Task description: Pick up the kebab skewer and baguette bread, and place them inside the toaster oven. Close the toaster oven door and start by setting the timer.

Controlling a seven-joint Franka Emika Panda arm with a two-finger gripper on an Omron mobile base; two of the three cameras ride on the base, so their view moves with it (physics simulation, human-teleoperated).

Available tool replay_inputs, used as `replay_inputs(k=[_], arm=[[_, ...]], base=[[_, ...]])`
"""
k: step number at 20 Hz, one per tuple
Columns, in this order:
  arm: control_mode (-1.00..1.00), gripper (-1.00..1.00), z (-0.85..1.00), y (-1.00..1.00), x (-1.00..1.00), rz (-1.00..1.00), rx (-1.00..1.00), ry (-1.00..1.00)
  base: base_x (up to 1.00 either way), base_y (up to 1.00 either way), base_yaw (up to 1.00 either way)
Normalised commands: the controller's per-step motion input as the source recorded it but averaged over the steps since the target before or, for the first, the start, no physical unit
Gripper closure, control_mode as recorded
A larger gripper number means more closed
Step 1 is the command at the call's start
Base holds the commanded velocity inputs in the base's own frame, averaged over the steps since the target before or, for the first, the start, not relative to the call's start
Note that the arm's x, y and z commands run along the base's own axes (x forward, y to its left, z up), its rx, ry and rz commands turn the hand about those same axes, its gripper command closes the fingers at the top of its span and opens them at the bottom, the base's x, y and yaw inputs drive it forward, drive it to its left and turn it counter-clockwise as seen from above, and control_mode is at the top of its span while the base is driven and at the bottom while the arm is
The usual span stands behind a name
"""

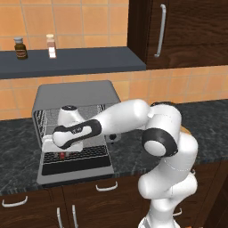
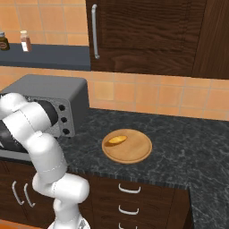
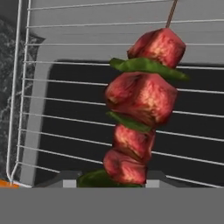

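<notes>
One arm reached low to the left from its base, elbow bent, its forearm stretched across the front of the toaster oven [image 1: 75,95], over the lowered toaster oven door [image 1: 75,165]. The tool [image 3: 111,181] pinched the kebab skewer [image 3: 142,103] above a wire rack [image 3: 65,131]. The baguette bread [image 2: 117,140] lay on a round wooden plate [image 2: 134,154] on the tabletop [image 2: 188,147].
</notes>
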Motion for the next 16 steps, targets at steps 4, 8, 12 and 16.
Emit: replay_inputs(k=[4,8,12,16], arm=[[-1.0,1.0,-0.16,0.01,0.01,0.01,0.0,0.0],[-1.0,1.0,-0.14,0.0,-0.16,0.0,0.0,0.0],[-1.0,-1.0,-0.2,-0.04,-0.33,0.0,-0.01,-0.01],[-1.0,-1.0,0.0,-0.35,-0.3,0.0,-0.04,-0.07]], base=[[0.0,0.0,0.0],[0.0,0.0,0.0],[0.0,0.0,0.0],[0.0,0.0,0.0]])
